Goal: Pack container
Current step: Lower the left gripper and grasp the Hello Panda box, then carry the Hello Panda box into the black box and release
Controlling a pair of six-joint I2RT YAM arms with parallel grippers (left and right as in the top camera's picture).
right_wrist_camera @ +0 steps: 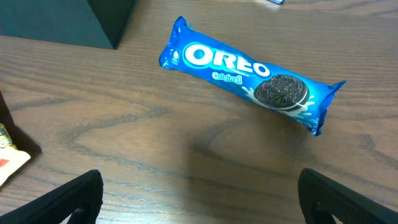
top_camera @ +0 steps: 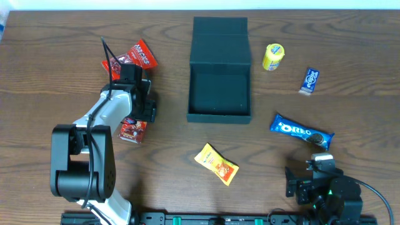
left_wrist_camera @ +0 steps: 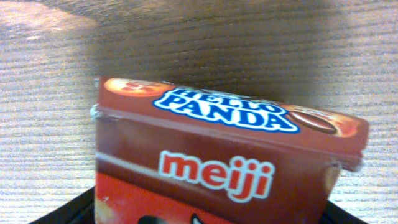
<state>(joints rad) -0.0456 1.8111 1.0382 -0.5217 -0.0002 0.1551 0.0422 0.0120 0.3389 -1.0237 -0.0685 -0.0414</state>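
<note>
wood worktop point(top_camera: 56, 75), open container point(top_camera: 220, 94) upper centre — right fingers point(right_wrist_camera: 81, 196) spread below oreo pack point(right_wrist_camera: 249, 74); left fingers point(left_wrist_camera: 68, 214) flanked hello panda box point(left_wrist_camera: 217, 162), grip unclear.

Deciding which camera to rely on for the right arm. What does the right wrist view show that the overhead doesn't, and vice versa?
Only the right wrist view: the right gripper with jaws wide apart and nothing between them, and the small print on the Oreo pack. Only the overhead: the whole open container, the yellow tub, the small blue packet, the red packet and the Hello Panda box. Both: the Oreo pack, a corner of the container, the yellow snack packet and the wooden table.
</note>
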